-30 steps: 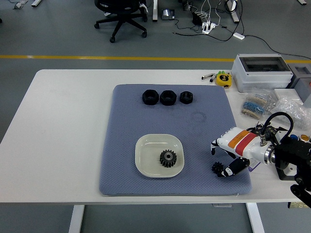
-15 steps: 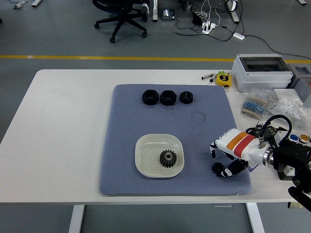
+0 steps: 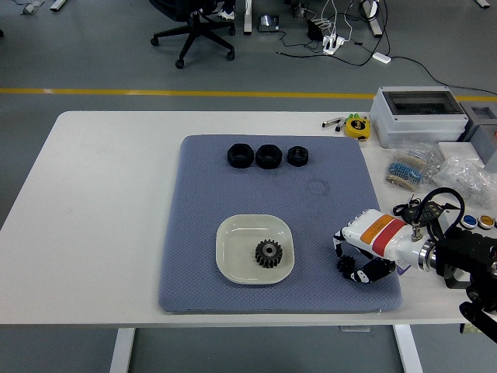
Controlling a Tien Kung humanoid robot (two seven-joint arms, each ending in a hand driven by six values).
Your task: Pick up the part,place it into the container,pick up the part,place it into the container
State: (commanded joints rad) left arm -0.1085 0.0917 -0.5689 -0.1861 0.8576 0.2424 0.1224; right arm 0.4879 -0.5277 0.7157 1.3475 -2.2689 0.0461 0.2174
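Observation:
A white dish sits on the blue mat and holds one black gear. A second small black gear lies on the mat near its front right corner. My right hand, white with a red and orange band, is low over this gear with its fingers curled around it. I cannot see whether the gear is lifted off the mat. Three black nut-like parts stand in a row at the mat's far side. My left arm is out of view.
A grey plastic box stands at the back right. A yellow tape measure and bagged small parts lie beside it. An office chair stands on the floor beyond the table.
My right hand has moved slightly left and lower over the small gear, and its fingers have closed in around it. The dish and its gear have not moved.

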